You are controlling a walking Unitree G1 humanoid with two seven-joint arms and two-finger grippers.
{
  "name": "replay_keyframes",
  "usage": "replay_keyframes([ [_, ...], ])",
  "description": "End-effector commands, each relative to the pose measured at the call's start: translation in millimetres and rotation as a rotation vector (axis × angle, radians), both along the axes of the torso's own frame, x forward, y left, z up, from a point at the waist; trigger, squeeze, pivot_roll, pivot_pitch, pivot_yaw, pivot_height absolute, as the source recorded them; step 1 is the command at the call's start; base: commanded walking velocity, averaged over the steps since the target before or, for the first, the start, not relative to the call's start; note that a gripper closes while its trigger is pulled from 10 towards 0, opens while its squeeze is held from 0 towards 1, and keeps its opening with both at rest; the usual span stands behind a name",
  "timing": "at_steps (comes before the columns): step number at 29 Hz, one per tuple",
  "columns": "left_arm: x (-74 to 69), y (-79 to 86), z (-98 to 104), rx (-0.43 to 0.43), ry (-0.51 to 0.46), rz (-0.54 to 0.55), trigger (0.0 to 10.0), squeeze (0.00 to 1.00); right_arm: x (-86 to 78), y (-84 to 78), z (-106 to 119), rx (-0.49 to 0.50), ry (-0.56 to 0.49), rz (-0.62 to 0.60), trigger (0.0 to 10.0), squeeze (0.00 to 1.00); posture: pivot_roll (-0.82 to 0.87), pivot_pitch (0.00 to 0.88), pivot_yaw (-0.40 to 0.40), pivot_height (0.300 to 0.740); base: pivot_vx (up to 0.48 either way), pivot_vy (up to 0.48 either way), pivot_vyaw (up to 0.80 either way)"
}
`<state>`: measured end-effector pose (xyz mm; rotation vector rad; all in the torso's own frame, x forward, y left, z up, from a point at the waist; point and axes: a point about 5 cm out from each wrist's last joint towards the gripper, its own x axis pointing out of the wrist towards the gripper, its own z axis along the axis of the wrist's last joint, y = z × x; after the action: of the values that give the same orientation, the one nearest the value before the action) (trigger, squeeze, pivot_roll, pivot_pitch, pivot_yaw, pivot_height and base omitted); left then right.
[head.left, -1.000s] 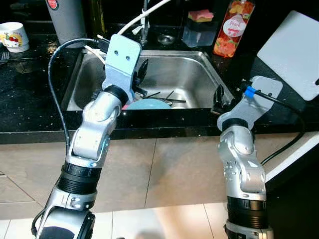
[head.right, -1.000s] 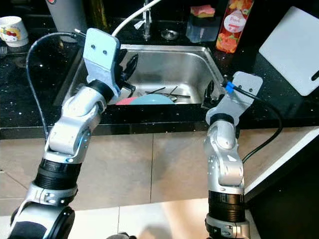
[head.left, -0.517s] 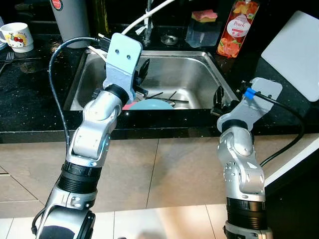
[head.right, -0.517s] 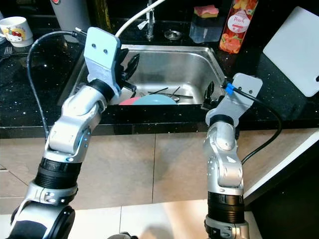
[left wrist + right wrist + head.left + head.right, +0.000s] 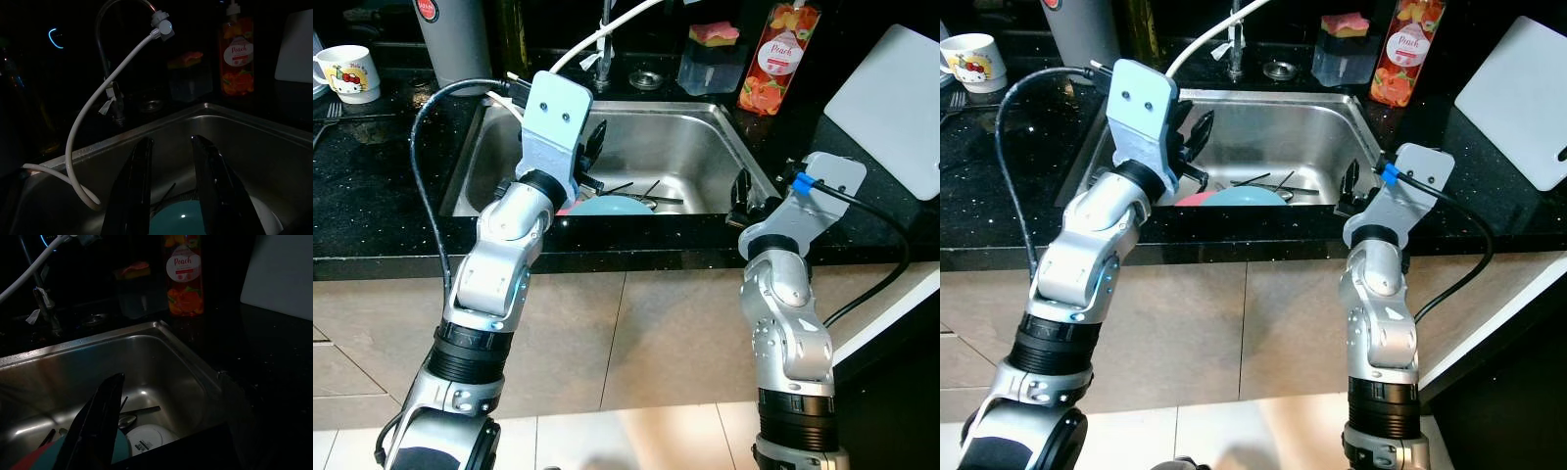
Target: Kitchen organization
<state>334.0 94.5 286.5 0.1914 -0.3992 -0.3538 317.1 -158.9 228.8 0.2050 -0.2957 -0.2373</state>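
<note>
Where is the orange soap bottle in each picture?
Left eye view: the orange soap bottle stands at the top, right of the sink, on the black counter.
Right eye view: it stands at the top, right of the middle.
Left wrist view: upper right.
Right wrist view: top middle.
Shared landmark: the sponge holder stands next to it.

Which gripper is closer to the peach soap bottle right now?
Right. The right gripper sits at the sink's near right corner, below the peach soap bottle; the left gripper hangs over the sink's left side.
</note>
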Motion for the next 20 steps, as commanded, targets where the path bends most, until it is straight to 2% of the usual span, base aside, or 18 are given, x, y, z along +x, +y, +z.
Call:
replay_keyframes([
  [1, -1.6, -4.2, -2.8, -0.006, 0.007, -0.018, 10.0, 0.0, 0.2, -1.4, 0.6, -0.006, -0.003, 0.0, 10.0, 0.0, 0.23, 0.029, -0.036, 0.74, 0.0, 0.0, 0.0],
  [20, -1.4, -4.2, -3.1, -0.005, 0.011, -0.018, 10.0, 0.0, -0.4, -1.4, -0.1, -0.005, 0.0, -0.002, 10.0, 0.0, 0.23, 0.037, -0.035, 0.74, 0.0, 0.0, 0.0],
])
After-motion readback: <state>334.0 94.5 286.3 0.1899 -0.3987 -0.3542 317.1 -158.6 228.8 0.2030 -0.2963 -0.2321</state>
